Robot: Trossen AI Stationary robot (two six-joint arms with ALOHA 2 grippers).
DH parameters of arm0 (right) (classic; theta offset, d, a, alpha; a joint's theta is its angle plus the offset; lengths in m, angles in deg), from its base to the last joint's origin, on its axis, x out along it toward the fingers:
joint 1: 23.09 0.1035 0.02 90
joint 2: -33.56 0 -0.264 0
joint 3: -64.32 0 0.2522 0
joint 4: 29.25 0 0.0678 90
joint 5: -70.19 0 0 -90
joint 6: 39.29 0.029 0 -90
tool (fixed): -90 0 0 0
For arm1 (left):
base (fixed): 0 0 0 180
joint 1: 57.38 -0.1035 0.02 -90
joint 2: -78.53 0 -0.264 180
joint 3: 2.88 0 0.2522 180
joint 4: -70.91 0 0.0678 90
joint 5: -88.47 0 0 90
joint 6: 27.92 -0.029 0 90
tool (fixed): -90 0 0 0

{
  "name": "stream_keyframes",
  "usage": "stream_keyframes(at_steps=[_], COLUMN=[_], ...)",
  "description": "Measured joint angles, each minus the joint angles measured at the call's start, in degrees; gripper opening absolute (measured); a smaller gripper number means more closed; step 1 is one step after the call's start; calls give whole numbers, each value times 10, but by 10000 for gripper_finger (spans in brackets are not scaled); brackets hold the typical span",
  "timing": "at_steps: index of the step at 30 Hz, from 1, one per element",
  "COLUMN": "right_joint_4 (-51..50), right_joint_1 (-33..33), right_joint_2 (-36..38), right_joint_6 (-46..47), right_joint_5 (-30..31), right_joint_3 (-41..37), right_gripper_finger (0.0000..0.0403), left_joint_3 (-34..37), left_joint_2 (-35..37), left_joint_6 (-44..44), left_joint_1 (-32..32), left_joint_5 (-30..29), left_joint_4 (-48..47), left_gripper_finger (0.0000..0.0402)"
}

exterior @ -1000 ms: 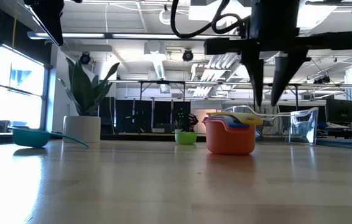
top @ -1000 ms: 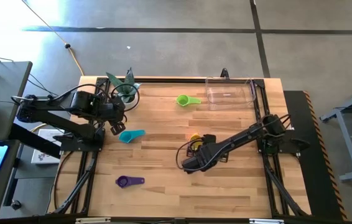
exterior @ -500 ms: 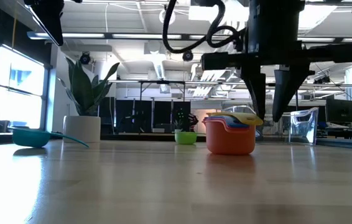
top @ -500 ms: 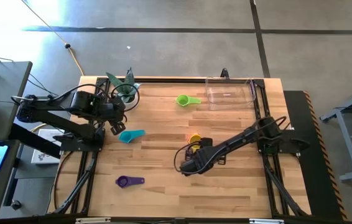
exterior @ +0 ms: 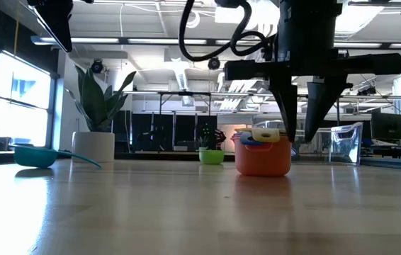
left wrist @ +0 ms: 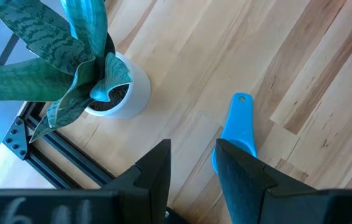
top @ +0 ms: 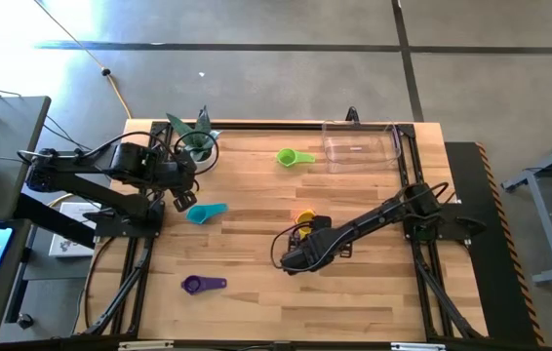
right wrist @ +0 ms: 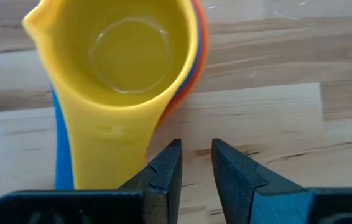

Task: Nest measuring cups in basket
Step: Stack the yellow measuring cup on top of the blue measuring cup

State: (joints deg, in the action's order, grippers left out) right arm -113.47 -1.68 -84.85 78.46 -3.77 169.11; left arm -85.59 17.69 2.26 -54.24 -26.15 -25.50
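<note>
- 2 arms over the table (top: 256, 292): the right arm reaches in from the right edge toward the middle, its right gripper (top: 294, 258) hanging just beside the stack of measuring cups (exterior: 262, 151), fingers pointing down, a narrow gap between them, nothing pinched
- left gripper (top: 182, 202) waits at the table's left side near the plant pot (left wrist: 119, 93), above the teal cup (top: 205, 212), fingers slightly apart and empty
- Stack: yellow cup (right wrist: 123, 68) on top, blue beneath, orange outermost, standing mid-table
- green cup (top: 294, 157) lies beside the clear basket (top: 359, 144) at the far edge; purple cup (top: 201, 284) near the front
- No readable writing
- Since 1 second ago the right gripper has lowered a little, and the yellow handle now faces the low camera
</note>
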Motion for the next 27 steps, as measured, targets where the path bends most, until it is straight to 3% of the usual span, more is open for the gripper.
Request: stream_keyframes(at_steps=[5, 14, 27], right_joint_4=[2, 3, -2], right_joint_1=[1, 1, 2], right_joint_2=[0, 19, 114], right_joint_6=[3, -10, -49], right_joint_5=[0, 0, 50], right_joint_3=[0, 0, 0], right_gripper_finger=[80, 80, 80], left_joint_3=[0, 0, 0], left_joint_2=[0, -3, -31], left_joint_6=[-3, -36, -54], left_joint_1=[0, 5, 48], left_joint_5=[3, 85, 90], left_joint_4=[0, 47, 144], left_gripper_finger=[115, 115, 115])
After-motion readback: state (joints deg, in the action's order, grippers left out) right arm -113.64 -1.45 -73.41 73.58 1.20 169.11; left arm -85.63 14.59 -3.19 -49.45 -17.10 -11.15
